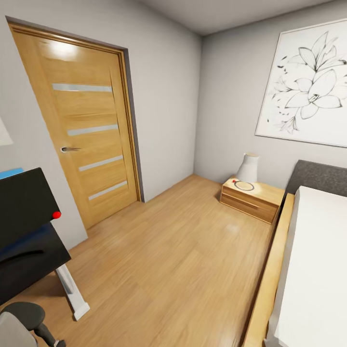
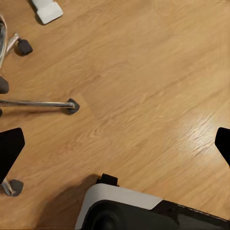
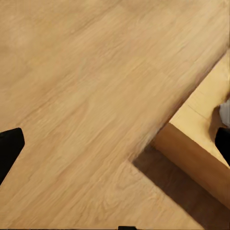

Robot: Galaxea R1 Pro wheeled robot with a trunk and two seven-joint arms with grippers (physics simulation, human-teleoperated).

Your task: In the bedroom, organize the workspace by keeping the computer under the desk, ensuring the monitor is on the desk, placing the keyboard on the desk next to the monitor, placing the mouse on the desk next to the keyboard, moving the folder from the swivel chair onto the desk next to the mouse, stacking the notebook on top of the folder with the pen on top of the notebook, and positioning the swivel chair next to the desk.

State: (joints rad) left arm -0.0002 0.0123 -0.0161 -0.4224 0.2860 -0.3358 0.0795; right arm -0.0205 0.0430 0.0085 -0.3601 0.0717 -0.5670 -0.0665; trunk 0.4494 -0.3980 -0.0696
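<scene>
Barely started by the look of it: both grippers hang spread and empty over floor [image 3: 86, 96]. Monitor [image 1: 24, 207] sits on desk [image 1: 29, 262]; swivel chair [image 1: 19, 323] beside; folder, keyboard unseen.

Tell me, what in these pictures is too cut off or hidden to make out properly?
- Desk: head view, cut by the left edge; only part of its top surface is visible.
- Swivel chair: head view, only a corner at the bottom edge; in the left wrist view just chrome legs and casters.
- Bed: cut by the right and bottom edges.
- Both grippers: only dark fingertips at the wrist views' edges.
</scene>
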